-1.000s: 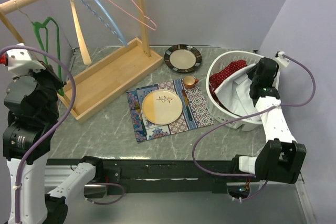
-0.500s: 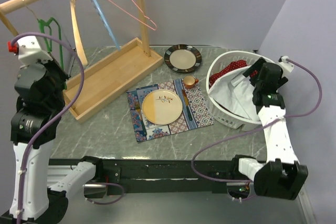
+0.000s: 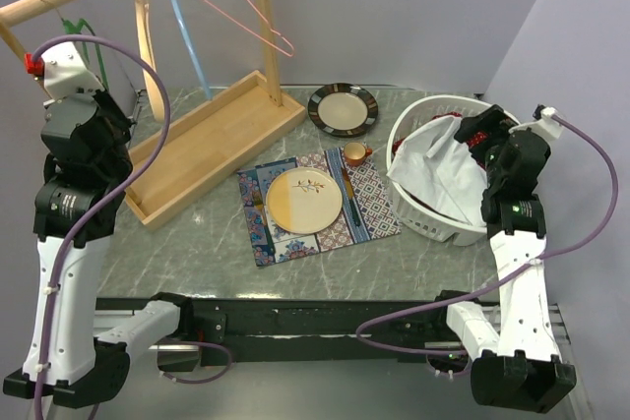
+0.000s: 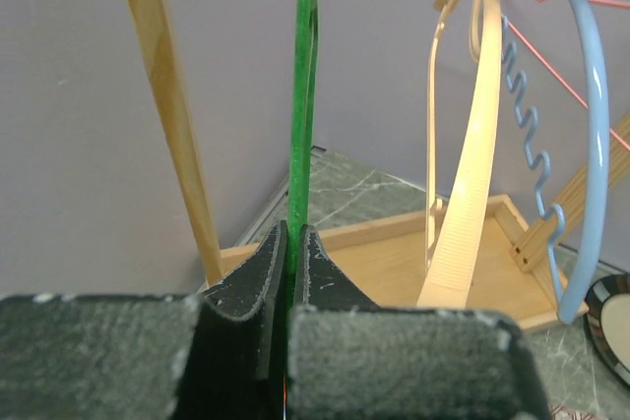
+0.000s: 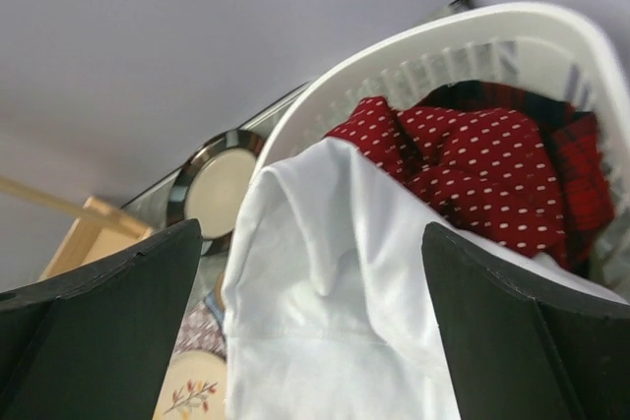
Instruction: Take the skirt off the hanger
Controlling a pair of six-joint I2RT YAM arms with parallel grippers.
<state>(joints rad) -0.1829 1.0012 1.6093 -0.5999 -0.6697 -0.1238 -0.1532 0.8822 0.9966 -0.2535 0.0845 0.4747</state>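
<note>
Green hanger [image 4: 300, 95], lower end inside left gripper [image 4: 292, 243]

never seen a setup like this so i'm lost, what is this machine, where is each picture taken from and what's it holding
These are two robot arms bolted to the near edge of a table. The wide picture comes from a fixed camera above and behind them. The other two come from a camera on each wrist, so the dark shapes there are that arm's own fingers. The left hand is shut on a green hanger by a wooden rack. The right hand is open and empty, at a white basket holding a white garment and a red dotted one. A placemat with a plate and cup lies mid-table.
</note>
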